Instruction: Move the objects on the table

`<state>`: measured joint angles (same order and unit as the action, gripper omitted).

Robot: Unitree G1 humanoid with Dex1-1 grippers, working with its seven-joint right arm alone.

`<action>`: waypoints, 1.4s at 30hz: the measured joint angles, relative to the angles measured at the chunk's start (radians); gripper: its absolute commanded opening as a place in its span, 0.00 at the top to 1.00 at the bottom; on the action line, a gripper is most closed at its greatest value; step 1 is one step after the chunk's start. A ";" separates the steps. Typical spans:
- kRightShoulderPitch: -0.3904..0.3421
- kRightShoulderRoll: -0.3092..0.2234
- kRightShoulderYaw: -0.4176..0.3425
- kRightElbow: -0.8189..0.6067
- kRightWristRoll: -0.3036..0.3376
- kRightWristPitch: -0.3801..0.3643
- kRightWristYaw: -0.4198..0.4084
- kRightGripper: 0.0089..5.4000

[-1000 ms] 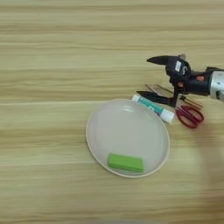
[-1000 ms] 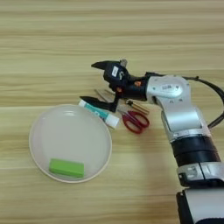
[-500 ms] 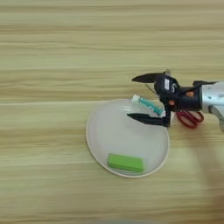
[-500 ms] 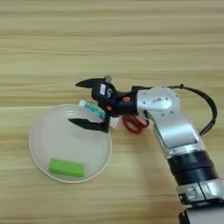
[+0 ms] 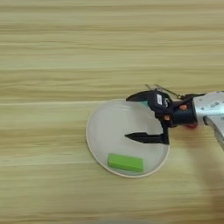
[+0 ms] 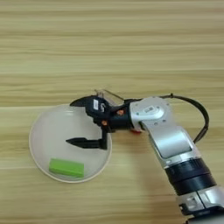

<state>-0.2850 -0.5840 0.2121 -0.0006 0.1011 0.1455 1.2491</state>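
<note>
Reaching in from 3 o'clock, a silver forearm stretches across a light tan wood-grain surface and ends in a black two-fingered end effector poised over a round white plate. The end effector is open, its two fingers spread wide apart with nothing between them. One finger arches over the plate's rim at about 1 o'clock; the other lies lower, pointing toward 9 o'clock over the plate's middle. Whether either fingertip touches the plate cannot be told.

A bright green rectangular block lies flat inside the plate, near the rim at about 6 o'clock, just below the lower finger and apart from it.

Behind the wrist, at about 3 o'clock from the plate, a small patch of red shows beneath the arm; what it belongs to is hidden. Thin metal pieces poke out above the wrist toward 12 o'clock, too slim to identify. A black cable loops from the forearm out toward 3 o'clock. The arm continues down to a dark joint toward 5 o'clock.
</note>
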 measured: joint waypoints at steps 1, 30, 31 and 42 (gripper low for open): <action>0.002 -0.001 0.003 -0.002 0.000 0.000 0.001 0.00; 0.032 0.006 0.134 -0.017 -0.044 0.039 0.029 0.00; 0.032 0.006 0.137 -0.015 -0.049 0.038 0.029 0.00; 0.035 0.003 0.170 0.002 -0.101 0.002 0.045 0.00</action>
<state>-0.2502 -0.5813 0.3818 0.0015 0.0002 0.1478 1.2944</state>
